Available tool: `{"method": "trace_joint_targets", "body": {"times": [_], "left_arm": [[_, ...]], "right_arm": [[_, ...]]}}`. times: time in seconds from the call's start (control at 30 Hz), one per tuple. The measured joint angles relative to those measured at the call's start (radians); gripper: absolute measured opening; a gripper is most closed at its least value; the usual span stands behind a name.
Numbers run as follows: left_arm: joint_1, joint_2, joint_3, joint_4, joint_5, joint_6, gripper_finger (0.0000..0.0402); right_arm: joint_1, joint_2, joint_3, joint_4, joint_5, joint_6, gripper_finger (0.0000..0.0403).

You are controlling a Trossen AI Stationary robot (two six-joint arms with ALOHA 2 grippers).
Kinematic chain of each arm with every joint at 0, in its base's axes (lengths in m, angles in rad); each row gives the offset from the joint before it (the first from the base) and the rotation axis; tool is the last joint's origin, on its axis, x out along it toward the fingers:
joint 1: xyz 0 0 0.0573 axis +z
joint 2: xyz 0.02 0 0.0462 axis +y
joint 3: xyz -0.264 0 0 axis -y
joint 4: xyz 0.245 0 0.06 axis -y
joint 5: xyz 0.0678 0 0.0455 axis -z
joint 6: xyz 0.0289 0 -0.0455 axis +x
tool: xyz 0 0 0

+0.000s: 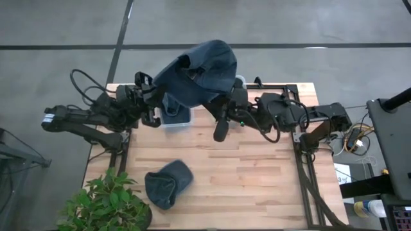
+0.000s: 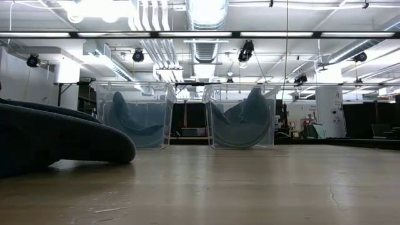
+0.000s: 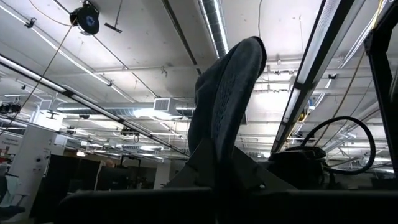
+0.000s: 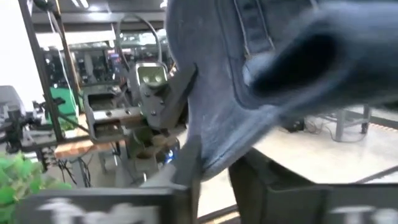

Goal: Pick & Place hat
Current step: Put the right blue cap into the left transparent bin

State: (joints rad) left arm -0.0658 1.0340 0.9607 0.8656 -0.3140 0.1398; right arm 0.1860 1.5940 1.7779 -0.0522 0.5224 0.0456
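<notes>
Both our arms hold one blue hat (image 1: pixel 199 70) up over the far side of the table (image 1: pixel 257 179).

From above, our left gripper (image 1: pixel 156 96) and right gripper (image 1: pixel 221 106) each grip an edge of the raised hat, above a clear bin (image 1: pixel 176 119); a second hat (image 1: pixel 168 183) lies on the wood near a plant (image 1: pixel 106 202). At table height, that hat (image 2: pixel 56 140) fills the left edge — two bins (image 2: pixel 134 115) behind hold blue cloth. Left wrist: cloth (image 3: pixel 227 106) rises from clenched fingers; right wrist: cloth (image 4: pixel 249 81) clamped — the other arm beyond.
</notes>
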Motion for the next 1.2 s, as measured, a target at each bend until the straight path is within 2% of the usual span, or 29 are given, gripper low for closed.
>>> {"method": "trace_joint_targets", "body": {"times": [0.1, 0.23, 0.4, 0.57, 0.67, 0.77, 0.9, 0.97, 1.2], "left_arm": [[0.0, 0.0, 0.0, -0.027, 0.022, 0.002, 0.0013], [0.0, -0.006, -0.001, -0.092, 0.035, -0.002, 0.0017], [-0.002, -0.048, 0.007, -0.246, -0.067, -0.012, 0.0019], [-0.002, -0.112, 0.008, -0.386, -0.069, 0.001, 0.0024], [-0.002, -0.148, 0.01, -0.486, -0.075, -0.003, 0.0048], [-0.001, -0.177, 0.021, -0.588, -0.133, -0.022, 0.0086], [-0.002, -0.202, 0.015, -0.642, -0.218, -0.024, 0.0141], [-0.002, -0.208, 0.014, -0.671, -0.23, -0.024, 0.0162], [-0.002, -0.221, 0.015, -0.779, -0.236, -0.005, 0.0181]], "right_arm": [[-0.005, -0.005, 0.0, -0.052, 0.001, 0.008, 0.0021], [-0.01, -0.007, 0.002, -0.095, 0.001, 0.01, 0.0015], [-0.011, -0.018, 0.001, -0.142, 0.008, 0.001, 0.0013], [-0.012, -0.031, 0.0, -0.184, 0.008, 0.003, 0.0012], [-0.012, -0.031, 0.0, -0.194, 0.016, 0.002, 0.0012], [-0.017, -0.031, 0.0, -0.191, 0.024, 0.0, 0.0011], [-0.035, -0.031, 0.0, -0.21, 0.026, 0.026, 0.0011], [-0.041, -0.032, 0.0, -0.229, 0.026, 0.031, 0.0011], [-0.066, -0.033, 0.0, -0.304, 0.026, 0.074, 0.0011]]}}
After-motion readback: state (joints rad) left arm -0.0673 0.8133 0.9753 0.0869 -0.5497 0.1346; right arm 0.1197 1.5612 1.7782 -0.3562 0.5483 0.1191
